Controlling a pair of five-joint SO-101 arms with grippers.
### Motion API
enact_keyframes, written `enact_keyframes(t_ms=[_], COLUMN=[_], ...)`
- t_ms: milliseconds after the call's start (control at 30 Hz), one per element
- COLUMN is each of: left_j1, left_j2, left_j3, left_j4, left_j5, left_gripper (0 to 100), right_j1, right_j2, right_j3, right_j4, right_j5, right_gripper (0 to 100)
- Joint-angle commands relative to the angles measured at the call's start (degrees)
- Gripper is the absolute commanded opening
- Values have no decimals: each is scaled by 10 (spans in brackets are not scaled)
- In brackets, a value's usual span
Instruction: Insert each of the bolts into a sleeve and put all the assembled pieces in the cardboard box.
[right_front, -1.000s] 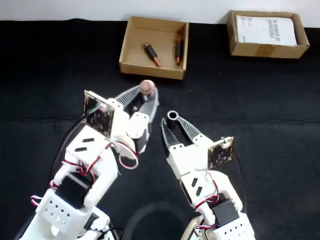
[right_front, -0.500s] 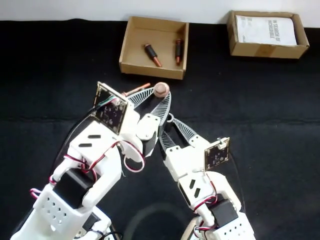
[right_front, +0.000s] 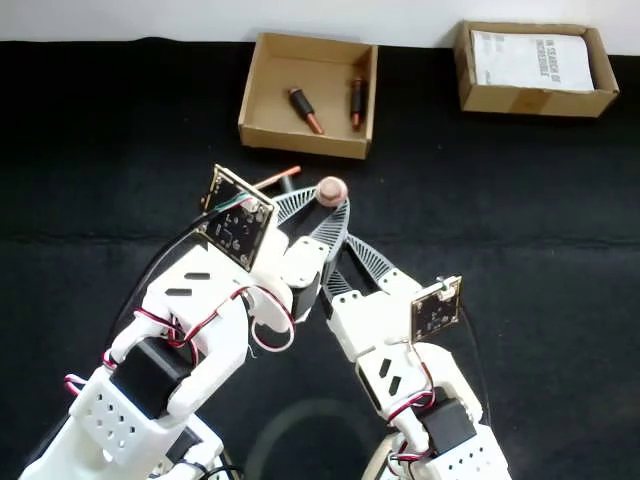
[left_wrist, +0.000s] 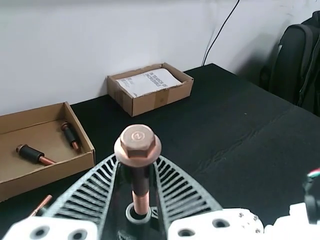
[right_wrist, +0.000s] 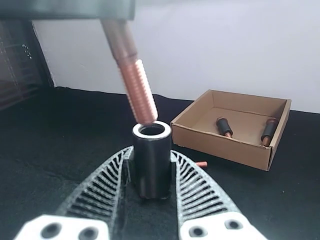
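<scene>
Now the left gripper (left_wrist: 137, 167), clamped on the bolt (left_wrist: 137, 144) just under its head, holds it over the sleeve (right_wrist: 151, 160), which the right gripper (right_wrist: 151, 174) pinches upright between its fingers. The threaded tip meets the sleeve's mouth, slightly tilted. A second ago the two were apart, with the bolt at 10 o'clock of the sleeve in the high view. Since then the left arm has swung across and covered it. Alignment looks nearly done, and the downward push is probably what remains. The box (right_front: 300, 142), at 12 o'clock of the grippers, holds two pieces (right_front: 305, 110). A spare bolt (right_front: 275, 179) lies at 9 o'clock of the held bolt's head.
</scene>
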Motion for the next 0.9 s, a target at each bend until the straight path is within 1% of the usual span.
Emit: enact_keyframes(t_ms=[0,267,567,700,867], left_j1=[7,2,1,0,-20], left_j2=[1,2,2,15,43], left_j3=[-30,-16,76,129,127], left_j4=[2,3,-4,-58,-62], left_j5=[2,2,1,-1,-2], left_gripper=[8,8,9,9,11], right_j1=[-6,-6,-6,-6,-4], right_j2=[-15,-15,-15,-15,-15], right_j3=[75,73,73,73,75], right_j4=[-14,-14,-12,-12,-11], right_j5=[-1,-1,0,1,34], right_gripper=[7,7,7,7,7])
